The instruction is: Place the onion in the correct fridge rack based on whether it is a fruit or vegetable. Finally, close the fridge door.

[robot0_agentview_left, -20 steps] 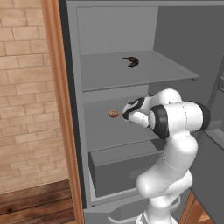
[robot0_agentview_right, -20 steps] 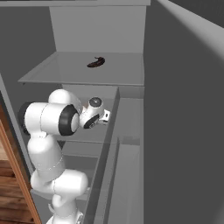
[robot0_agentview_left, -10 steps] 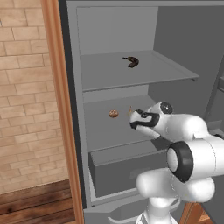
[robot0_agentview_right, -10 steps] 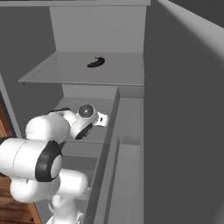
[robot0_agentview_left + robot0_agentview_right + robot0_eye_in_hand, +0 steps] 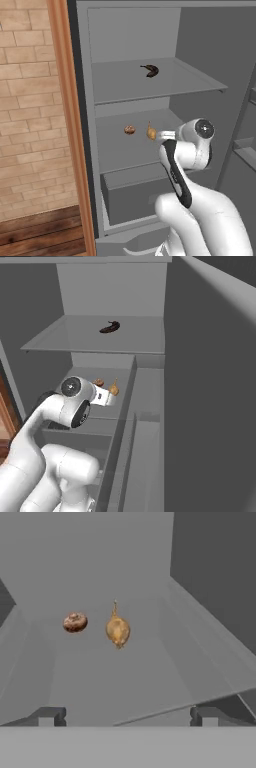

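Observation:
The onion, a small golden-brown bulb with a thin stem tip, rests on the middle fridge rack. It sits just right of a rounder brown item. My gripper is open and holds nothing. It hovers at the rack's front edge, a short way back from the onion. The fridge door stands open at the right.
The shelf above carries a dark curved item. Below the middle rack sits a grey drawer box. A wooden frame and a brick wall bound the fridge on the left.
The jaws have spread wide and the onion now lies free on the rack. The hand has drawn back slightly, and the arm's elbow has swung down in front of the camera.

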Motion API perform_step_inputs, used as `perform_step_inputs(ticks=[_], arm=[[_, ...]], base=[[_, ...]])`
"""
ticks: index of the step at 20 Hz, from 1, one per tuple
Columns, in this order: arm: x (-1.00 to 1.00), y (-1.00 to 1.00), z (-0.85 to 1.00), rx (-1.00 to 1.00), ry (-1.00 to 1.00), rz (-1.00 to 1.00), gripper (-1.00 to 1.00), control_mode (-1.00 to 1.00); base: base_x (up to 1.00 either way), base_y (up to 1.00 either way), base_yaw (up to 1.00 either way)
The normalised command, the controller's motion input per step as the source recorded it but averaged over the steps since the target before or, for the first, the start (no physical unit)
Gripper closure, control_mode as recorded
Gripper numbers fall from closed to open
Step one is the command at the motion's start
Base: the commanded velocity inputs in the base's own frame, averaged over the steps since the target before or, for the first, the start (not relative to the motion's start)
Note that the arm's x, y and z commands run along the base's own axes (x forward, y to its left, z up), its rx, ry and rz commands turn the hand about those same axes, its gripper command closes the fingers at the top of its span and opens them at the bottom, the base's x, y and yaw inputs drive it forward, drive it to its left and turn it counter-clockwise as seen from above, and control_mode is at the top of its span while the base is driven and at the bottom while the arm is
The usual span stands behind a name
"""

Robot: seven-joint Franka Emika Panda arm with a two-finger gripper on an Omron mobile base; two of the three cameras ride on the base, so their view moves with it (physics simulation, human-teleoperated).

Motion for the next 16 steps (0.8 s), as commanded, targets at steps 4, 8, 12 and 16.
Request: perform_step_inputs(ticks=[4, 8, 12, 16], arm=[[-0.95, 0.0, 0.86, 0.0, 0.24, -0.01, -1.0, -1.0], [-0.57, 0.05, 0.5, 0.0, 0.41, 0.0, -1.0, -1.0], [-0.1, 0.03, 0.03, 0.04, 0.18, 0.1, -1.0, -1.0], [0.0, 0.0, 0.0, 0.0, 0.0, 0.0, -1.0, -1.0]], base=[[0.0, 0.0, 0.0], [0.0, 0.0, 0.0], [0.0, 0.0, 0.0], [0.0, 0.0, 0.0]])
